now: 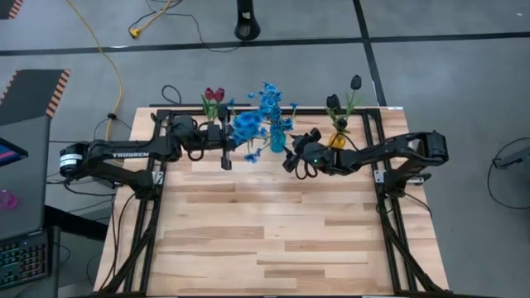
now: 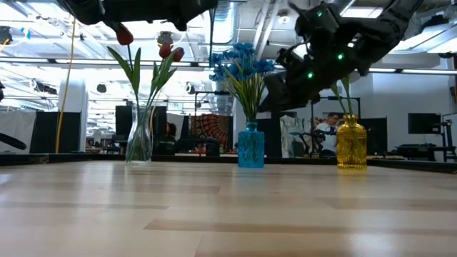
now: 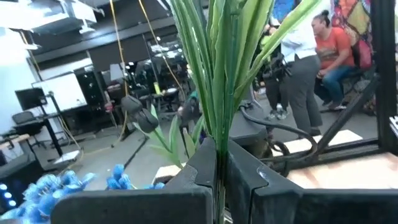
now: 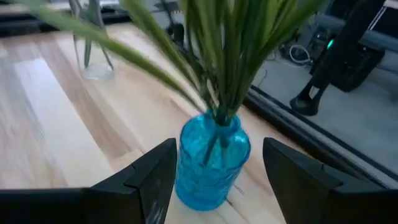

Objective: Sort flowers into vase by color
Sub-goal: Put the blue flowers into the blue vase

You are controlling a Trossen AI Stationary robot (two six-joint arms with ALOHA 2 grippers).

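A blue glass vase (image 1: 277, 139) (image 2: 250, 146) (image 4: 211, 162) stands near the table's far edge and holds blue-blossomed flowers (image 2: 243, 63). A clear vase (image 2: 139, 139) to its left holds dark red tulips (image 1: 214, 94). A yellow vase (image 2: 351, 143) to its right holds near-black tulips (image 1: 354, 82). My left gripper (image 1: 225, 156) (image 3: 219, 155) is just left of the blue vase, shut on a bunch of green stems, with blue blossoms (image 1: 245, 128) beside it. My right gripper (image 1: 294, 157) (image 4: 217, 149) is open, its fingers above and to the right of the blue vase without touching it. My left gripper pinches several green stems (image 3: 217, 134) of the flower bunch between its two fingers. It comes level from the table's left side, and the stems run across the fingers. Stems and long leaves (image 3: 205, 56) stand on past the fingers, and the bunch is lifted clear of the table.
The wooden table top (image 1: 265, 232) spreads bare toward its near edge. A black frame rail (image 1: 153, 207) runs along each side. People (image 3: 323, 56) stand and sit in the room beyond the far edge, and a yellow cable (image 1: 116, 58) lies on the floor.
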